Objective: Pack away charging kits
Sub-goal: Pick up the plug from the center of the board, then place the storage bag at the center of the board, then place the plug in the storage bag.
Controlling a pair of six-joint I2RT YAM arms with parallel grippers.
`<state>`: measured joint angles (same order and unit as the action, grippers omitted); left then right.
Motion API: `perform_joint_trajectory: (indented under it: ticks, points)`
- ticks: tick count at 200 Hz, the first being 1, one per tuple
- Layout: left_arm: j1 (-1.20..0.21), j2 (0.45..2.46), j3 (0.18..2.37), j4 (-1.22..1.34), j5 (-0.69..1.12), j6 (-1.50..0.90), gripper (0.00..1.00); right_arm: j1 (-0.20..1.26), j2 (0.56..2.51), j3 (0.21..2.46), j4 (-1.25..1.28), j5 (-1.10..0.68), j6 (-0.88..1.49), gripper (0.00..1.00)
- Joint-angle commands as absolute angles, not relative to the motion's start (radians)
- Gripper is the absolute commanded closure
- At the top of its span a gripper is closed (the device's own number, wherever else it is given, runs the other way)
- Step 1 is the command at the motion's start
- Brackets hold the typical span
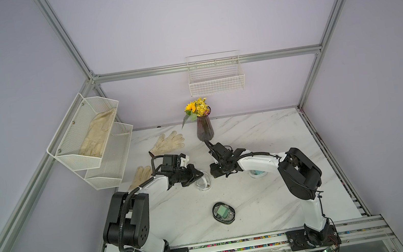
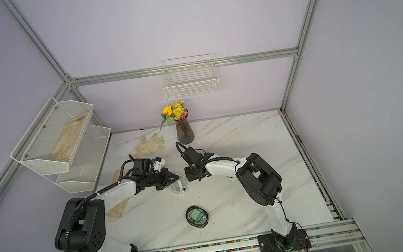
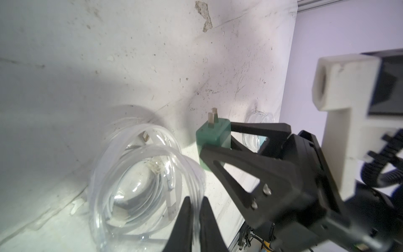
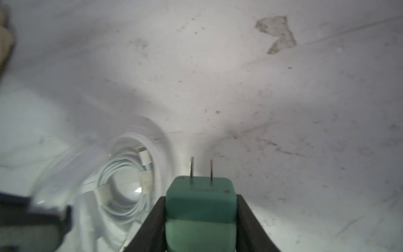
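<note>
Teal adapter (image 4: 200,218) inside R gripper (image 4: 200,197)

left arm reaches from 7 o'clock, left gripper (image 3: 195,199) pinching the clear case (image 3: 139,181). right arm comes from 5 o'clock, right gripper (image 4: 200,196) clamping the green plug (image 4: 200,213).

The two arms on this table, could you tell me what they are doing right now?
The left gripper pinches the rim of a clear case that holds a coiled white cable. The right gripper grips a green plug adapter, prongs forward, just beside that case, apparently to put it in. A black-rimmed case with a second adapter inside lies apart, nearer the front. A third case is half hidden under the right arm.
</note>
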<state>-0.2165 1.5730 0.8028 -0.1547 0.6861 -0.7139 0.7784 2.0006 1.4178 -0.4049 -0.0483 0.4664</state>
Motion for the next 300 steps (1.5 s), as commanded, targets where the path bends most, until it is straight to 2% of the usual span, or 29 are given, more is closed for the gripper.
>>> perform_joint_trajectory:
  ticks: [1,172,186,216,258,269,300]
  points:
    - [-0.217,1.575,0.801,-0.139,0.706,-0.704,0.90,0.799,1.956,1.406,-0.316,-0.174,0.531,0.70]
    - [-0.167,1.522,0.632,0.103,0.857,-0.814,0.95,0.822,2.106,1.472,-0.164,-0.321,0.578,0.66]
    - [-0.166,1.523,0.624,0.120,0.867,-0.823,0.95,0.822,2.112,1.481,-0.156,-0.325,0.584,0.62]
    - [-0.160,1.525,0.617,0.129,0.869,-0.833,0.94,0.822,2.114,1.481,-0.150,-0.334,0.589,0.46]
    - [-0.156,1.525,0.614,0.104,0.856,-0.819,0.94,0.813,2.045,1.436,-0.147,-0.340,0.586,0.33]
    - [-0.155,1.524,0.614,0.096,0.852,-0.816,0.94,0.804,2.026,1.420,-0.147,-0.344,0.587,0.33]
    - [-0.155,1.527,0.622,0.084,0.847,-0.811,0.94,0.795,1.997,1.383,-0.165,-0.334,0.601,0.44]
